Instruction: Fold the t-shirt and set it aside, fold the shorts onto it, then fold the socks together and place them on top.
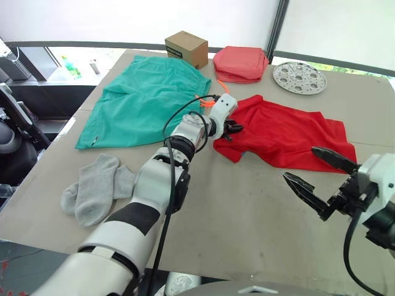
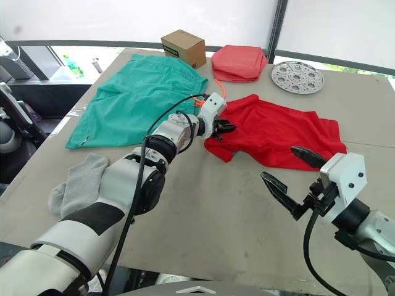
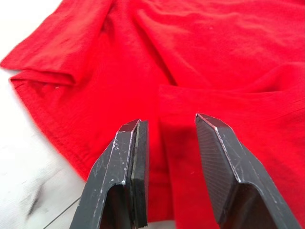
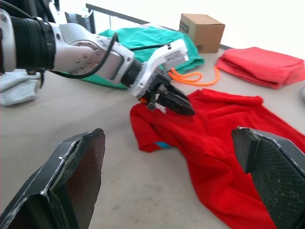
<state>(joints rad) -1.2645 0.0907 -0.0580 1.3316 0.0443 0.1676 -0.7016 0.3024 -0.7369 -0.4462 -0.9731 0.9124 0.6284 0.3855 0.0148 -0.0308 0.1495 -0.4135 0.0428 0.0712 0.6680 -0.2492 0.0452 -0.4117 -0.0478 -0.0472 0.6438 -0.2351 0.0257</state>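
Note:
The red t-shirt point(image 1: 284, 135) lies crumpled at the table's middle right. My left gripper point(image 1: 233, 129) is at the shirt's left edge, open, its fingers point(image 3: 136, 157) apart just over a fold of red cloth. The teal shorts point(image 1: 145, 102) are spread flat at the back left, with their orange drawstring point(image 1: 207, 98) near my left wrist. Both grey socks point(image 1: 99, 185) lie side by side at the front left. Near the front right, my right gripper point(image 1: 302, 163) hovers wide open over bare table, short of the shirt's near hem, holding nothing.
A cardboard box point(image 1: 186, 48), a folded coral-pink cloth stack point(image 1: 241, 63) and a perforated metal disc point(image 1: 299, 77) sit along the far edge. The tan table point(image 1: 247, 228) is bare between the socks and my right gripper. Clutter stands off the table's left side.

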